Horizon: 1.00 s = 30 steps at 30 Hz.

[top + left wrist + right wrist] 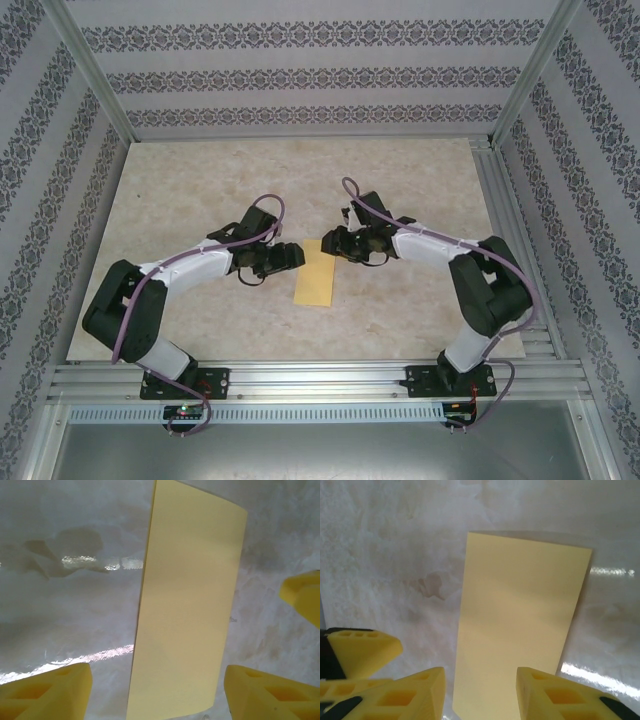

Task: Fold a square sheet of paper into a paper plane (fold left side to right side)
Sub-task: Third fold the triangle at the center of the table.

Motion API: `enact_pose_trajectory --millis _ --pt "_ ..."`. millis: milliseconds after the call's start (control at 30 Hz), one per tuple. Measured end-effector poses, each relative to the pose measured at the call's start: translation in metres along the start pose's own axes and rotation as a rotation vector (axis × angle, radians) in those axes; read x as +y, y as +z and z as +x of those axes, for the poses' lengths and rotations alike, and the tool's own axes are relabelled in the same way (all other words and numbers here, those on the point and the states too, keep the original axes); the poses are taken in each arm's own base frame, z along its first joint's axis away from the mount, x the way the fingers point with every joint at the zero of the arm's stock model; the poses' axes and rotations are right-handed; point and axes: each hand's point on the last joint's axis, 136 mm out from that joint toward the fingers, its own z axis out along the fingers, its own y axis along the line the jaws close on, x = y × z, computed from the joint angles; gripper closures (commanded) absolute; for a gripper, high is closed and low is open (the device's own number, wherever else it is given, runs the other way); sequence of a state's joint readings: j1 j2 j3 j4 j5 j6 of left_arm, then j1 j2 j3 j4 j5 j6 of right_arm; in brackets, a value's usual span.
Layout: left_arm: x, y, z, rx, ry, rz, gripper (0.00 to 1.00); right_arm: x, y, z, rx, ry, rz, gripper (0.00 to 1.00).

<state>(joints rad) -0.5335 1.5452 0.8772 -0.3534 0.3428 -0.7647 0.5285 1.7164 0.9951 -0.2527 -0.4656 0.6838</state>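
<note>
Left hand (157, 682) spread over folded paper (190, 595), right hand (480, 676) half-spread, pinching nothing; I'd flatten it firmly before next fold.

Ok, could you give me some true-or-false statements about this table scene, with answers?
1. The yellow paper lies on the table. True.
2. The paper is crumpled into a ball. False: it is a smooth, narrow rectangle.
3. The left claw and right claw sit at opposite sides of the paper. True.
4. The left claw is clamped on the paper. False: it is open, gripping nothing.
</note>
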Motion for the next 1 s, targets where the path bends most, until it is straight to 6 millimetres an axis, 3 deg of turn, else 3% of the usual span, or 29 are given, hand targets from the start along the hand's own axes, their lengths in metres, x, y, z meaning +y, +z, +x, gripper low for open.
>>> enact_pose_trajectory --millis 333,567,1000 --pt "-0.006 0.011 -0.006 -0.001 -0.004 0.041 0.25 -0.025 0.029 -0.001 0.038 0.027 0.071 0.58" --pt "0.003 0.023 0.0 0.037 -0.024 0.021 0.25 -0.035 0.032 -0.001 0.045 -0.001 0.116 0.58" --pt "0.006 0.042 0.005 0.083 -0.06 0.038 0.42 -0.036 0.032 -0.001 0.047 -0.032 0.121 0.6"
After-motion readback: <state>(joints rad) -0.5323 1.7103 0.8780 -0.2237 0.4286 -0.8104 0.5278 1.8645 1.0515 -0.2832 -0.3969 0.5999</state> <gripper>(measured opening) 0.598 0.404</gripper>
